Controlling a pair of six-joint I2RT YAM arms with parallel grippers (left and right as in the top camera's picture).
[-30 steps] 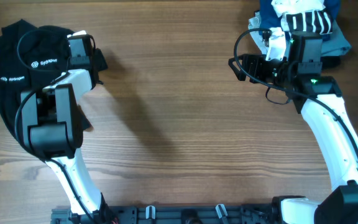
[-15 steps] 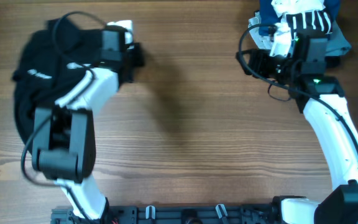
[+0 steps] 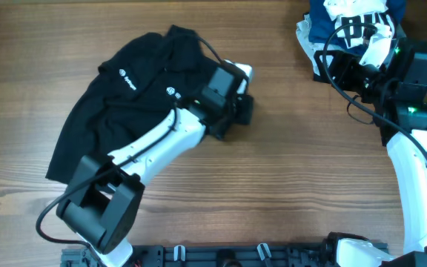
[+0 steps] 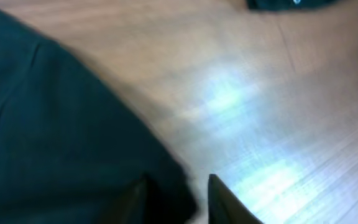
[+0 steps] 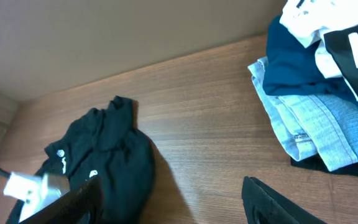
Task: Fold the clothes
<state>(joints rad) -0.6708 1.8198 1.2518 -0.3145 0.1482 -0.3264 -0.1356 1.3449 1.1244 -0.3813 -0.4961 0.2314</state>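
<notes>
Wooden table (image 3: 288,185), black polo shirt (image 3: 124,111) spread rumpled at its left-centre.
Left gripper (image 4: 174,202) stood narrowly parted at the shirt's right edge; right gripper (image 5: 179,202) gaped empty, well apart. Flattening the wrinkles first would probably give a cleaner fold.

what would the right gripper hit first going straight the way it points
Probably bare brown wooden tabletop: the right gripper aims between the black polo shirt and the folded clothes stack, though depth is unclear.
</notes>
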